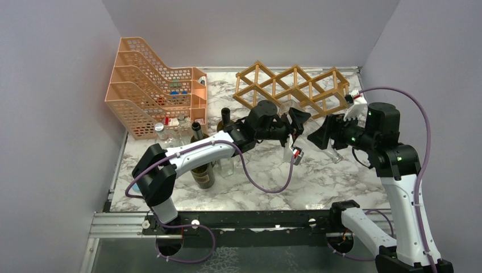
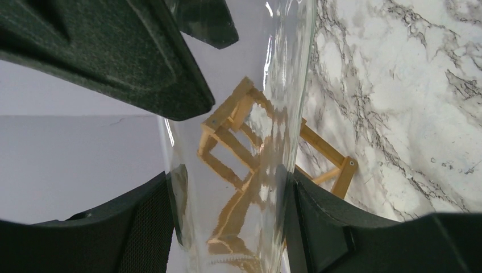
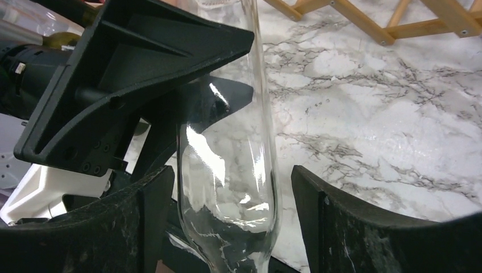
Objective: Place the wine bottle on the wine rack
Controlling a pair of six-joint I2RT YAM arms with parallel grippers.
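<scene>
**Spotter:** Black fingers (image 2: pixel 131 227) of your left gripper (image 2: pixel 227 222) fill the bottom of the left wrist view, closest to the lens. They press on both sides of the wine bottle (image 2: pixel 250 85). Clear glass, firm grip.

**Operator:** And the right?

**Spotter:** Your right gripper (image 3: pixel 233 222) straddles the same bottle, seen from its own wrist camera. Jaws wide. A sliver of gap shows on one side of the glass; the other side is too tight to call. It is not clamped on, as far as you can read it.

**Operator:** Where is the bottle, then?

**Spotter:** In your left gripper's hold, between your two arms, near the front of the wine rack (image 1: pixel 293 85) and outside its cells. The top view gives you that layout, but the glass nearly vanishes there. The wrist views show the glass plainly and lose the layout. Left wrist: the rack shows warped through the bottle wall. Right wrist: only a few rack slats along the top edge, plus the left gripper's black body alongside the bottle.

**Operator:** Anything else on the table (image 1: pixel 318 182)?

**Spotter:** Top view only: an orange mesh tray (image 1: pixel 150 85) at the back left, and dark bottles (image 1: pixel 203 173) standing by your left arm.
</scene>
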